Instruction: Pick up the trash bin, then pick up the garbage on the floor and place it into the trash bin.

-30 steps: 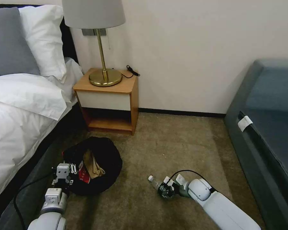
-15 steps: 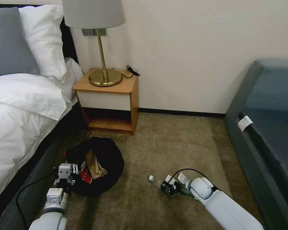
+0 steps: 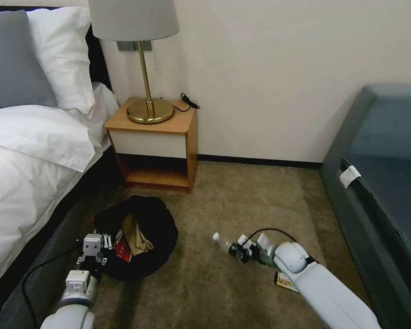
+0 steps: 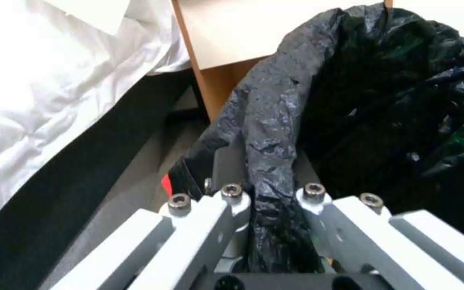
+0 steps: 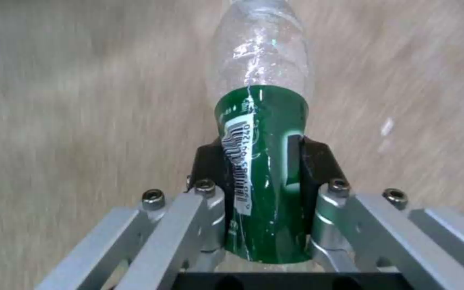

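Right gripper (image 5: 264,189): jaws clenched on the green-labelled bottle (image 5: 262,133), gripped across the labelled mid-body, with the clear neck end projecting forward beyond the pads. In the head view the bottle (image 3: 223,241) is carried just above the carpet (image 3: 242,205), cap end pointing toward the trash bin (image 3: 144,237).

Handling judgement: the bottle appears empty, hence light. The thin clear wall is likely to dent under pressure, and the glossy label may be slippery. The present hold on the cylindrical labelled section looks the soundest place; the tapered neck would tend to slide out.

Left gripper (image 4: 268,197): jaws closed on the rim of the trash bin, pinching the black bag liner (image 4: 275,133) against the wall. In the head view the left gripper (image 3: 92,249) grasps the near-left rim, close beside the bed (image 3: 27,183). The liner is soft, crinkled film and may slip or tear, so the stiff rim beneath is the part to rely on.

Contents of the bin: a red packet (image 3: 122,249) and tan paper packaging (image 3: 136,237).

One wrapper (image 3: 285,281) lies on the carpet, partly hidden by the right arm, not yet collected.
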